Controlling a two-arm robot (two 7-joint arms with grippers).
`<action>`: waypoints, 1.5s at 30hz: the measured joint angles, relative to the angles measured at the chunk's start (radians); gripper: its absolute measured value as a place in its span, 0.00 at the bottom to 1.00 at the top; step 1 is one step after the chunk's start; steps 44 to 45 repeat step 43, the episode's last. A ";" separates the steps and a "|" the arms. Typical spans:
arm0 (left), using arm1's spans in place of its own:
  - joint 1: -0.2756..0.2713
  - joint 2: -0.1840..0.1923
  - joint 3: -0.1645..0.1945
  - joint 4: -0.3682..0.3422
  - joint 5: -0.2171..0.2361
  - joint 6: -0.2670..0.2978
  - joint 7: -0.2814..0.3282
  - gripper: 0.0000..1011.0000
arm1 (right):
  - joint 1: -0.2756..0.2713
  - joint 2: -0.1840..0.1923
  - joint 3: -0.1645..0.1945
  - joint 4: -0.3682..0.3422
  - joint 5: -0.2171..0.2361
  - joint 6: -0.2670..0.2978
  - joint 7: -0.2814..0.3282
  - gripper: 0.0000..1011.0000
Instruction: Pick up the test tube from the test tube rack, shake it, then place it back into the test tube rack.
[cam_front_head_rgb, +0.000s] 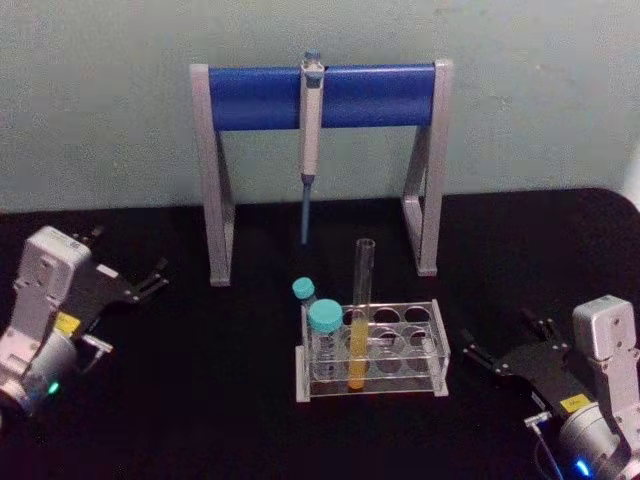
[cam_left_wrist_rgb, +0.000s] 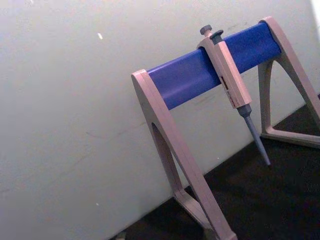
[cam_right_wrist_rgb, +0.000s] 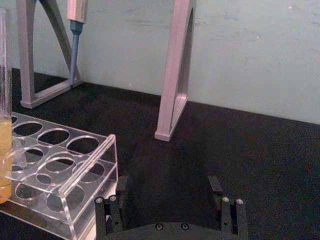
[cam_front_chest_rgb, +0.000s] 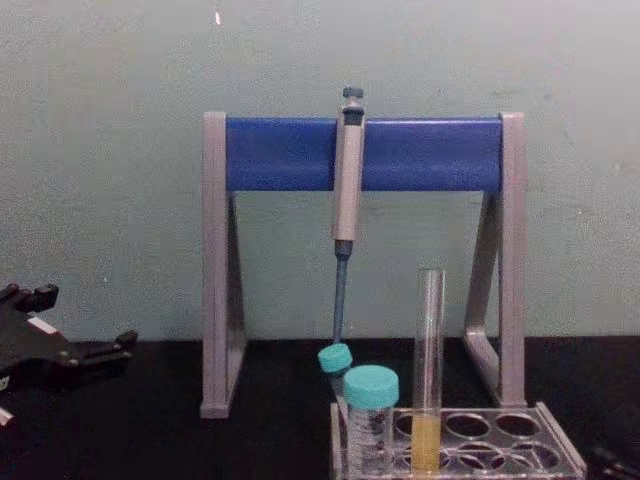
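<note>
Both grippers are sitting low at the near corners of the black table (cam_front_head_rgb: 200, 400), apart from the rack (cam_front_head_rgb: 372, 352) that is standing between them. Right gripper (cam_front_head_rgb: 478, 358) is resting to the right of the rack with its 2 fingers spread wide and nothing between them; in the right wrist view its fingertips (cam_right_wrist_rgb: 107, 209) are pointing across bare table, with the rack's near corner just beside the one on the rack's side, not touching. Left gripper (cam_front_head_rgb: 155, 277) is lying well off to the left, its fingers pointing toward the stand (cam_front_head_rgb: 322, 95); they are parted wide. Standing upright in a front hole of the rack is the tube (cam_front_head_rgb: 360, 312), its yellow-orange liquid filling the lower part and its open top rising well above the plate. It is seated near the rack's left end, well apart from either gripper. 2 teal-capped tubes (cam_front_head_rgb: 324, 318) are sitting just left of it, the nearer one upright and the farther one tilted. Behind the rack, against the wall, the stand is holding 1 pipette (cam_front_head_rgb: 310, 130) hanging tip down from its blue bar.
</note>
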 joint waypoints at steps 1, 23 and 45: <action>0.000 0.000 0.000 0.000 0.000 0.000 0.000 0.99 | 0.000 0.000 0.000 0.000 0.000 0.000 0.000 0.99; 0.000 0.000 0.000 0.000 0.000 0.000 0.000 0.99 | 0.000 0.000 0.000 -0.001 0.001 -0.001 0.000 0.99; 0.000 0.000 0.000 0.000 0.000 0.000 0.000 0.99 | 0.000 0.000 0.000 -0.001 0.001 -0.001 0.000 0.99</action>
